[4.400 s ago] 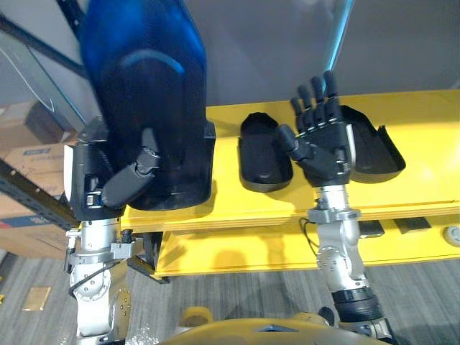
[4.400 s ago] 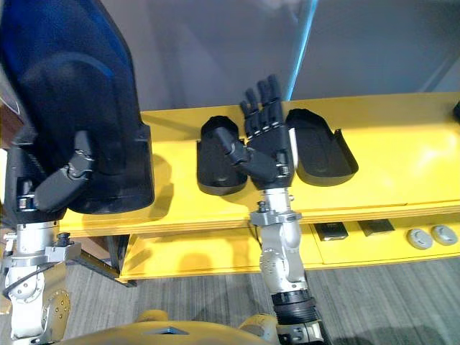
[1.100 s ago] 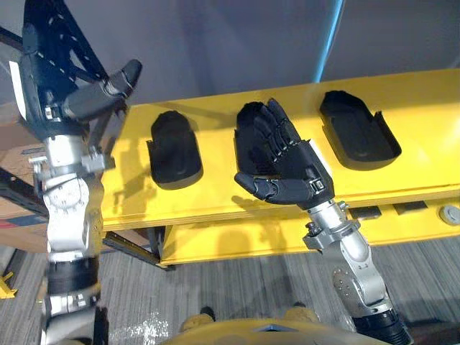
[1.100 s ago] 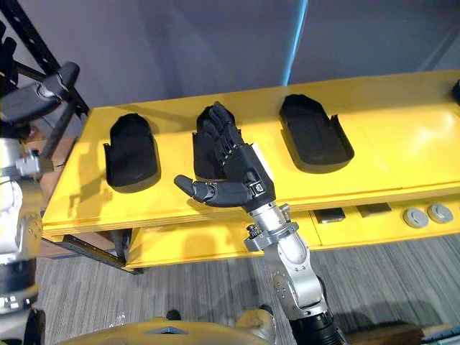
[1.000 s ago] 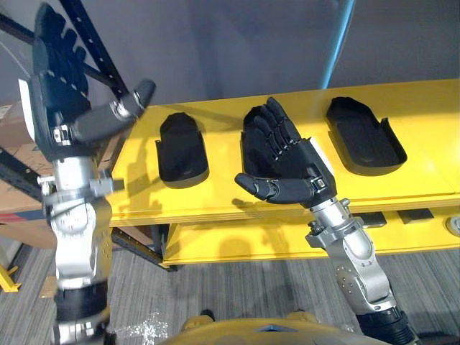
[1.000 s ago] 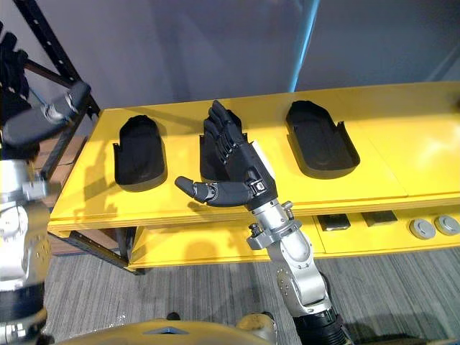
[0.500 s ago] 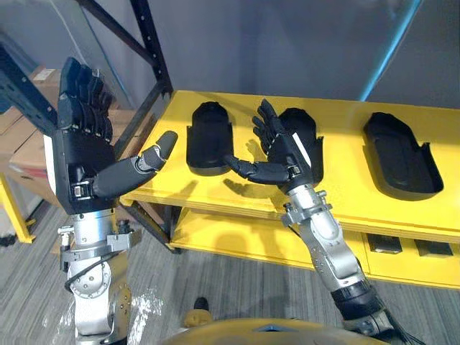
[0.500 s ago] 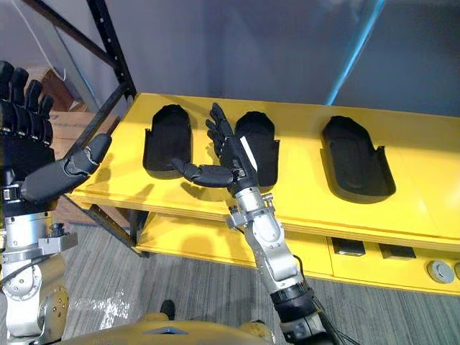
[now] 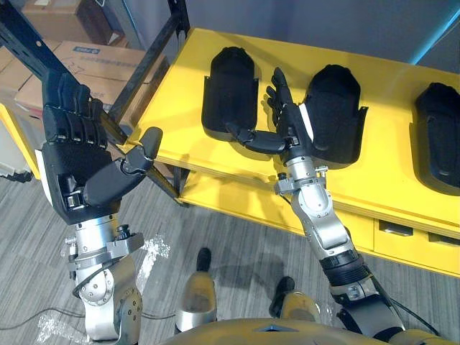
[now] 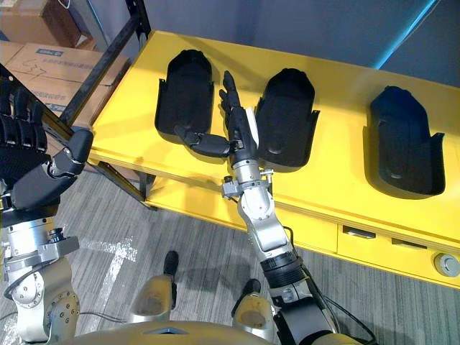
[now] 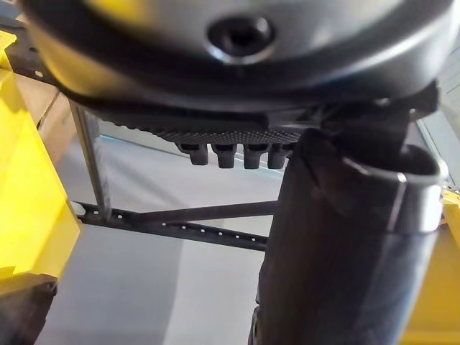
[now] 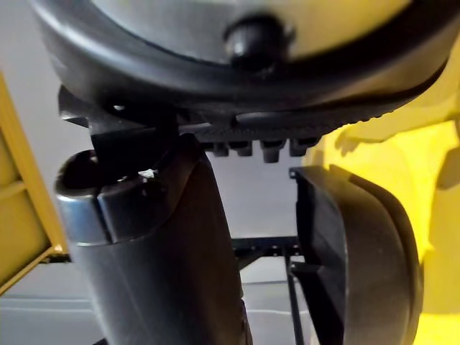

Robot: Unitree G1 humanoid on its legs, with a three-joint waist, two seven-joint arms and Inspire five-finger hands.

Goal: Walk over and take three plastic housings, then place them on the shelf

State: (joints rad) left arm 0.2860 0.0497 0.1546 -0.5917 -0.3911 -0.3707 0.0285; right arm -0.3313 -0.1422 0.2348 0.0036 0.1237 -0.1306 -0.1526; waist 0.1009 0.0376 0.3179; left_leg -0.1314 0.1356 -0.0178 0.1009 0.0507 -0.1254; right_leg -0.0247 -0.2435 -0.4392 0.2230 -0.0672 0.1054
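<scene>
Three black plastic housings lie in a row on the yellow shelf (image 9: 180, 79): a left one (image 9: 230, 93), a middle one (image 9: 334, 115) and a right one (image 9: 438, 136). My right hand (image 9: 289, 128) is open and stands edge-on over the shelf, between the left and middle housings, with its thumb pointing toward the left one. The right wrist view shows the left housing close beside that hand. My left hand (image 9: 72, 180) is open, raised and empty, off the shelf's left end.
A black rack upright (image 9: 151, 57) slants past the shelf's left end, with cardboard boxes (image 9: 79, 61) behind it. Below the top board is a lower yellow shelf with small drawers (image 9: 399, 230). Grey carpet lies in front.
The view has swung and moved closer to the shelf. The housing that my left hand carried earlier now lies on the shelf. My right hand has turned edge-on; my left hand has stayed at about the same height.
</scene>
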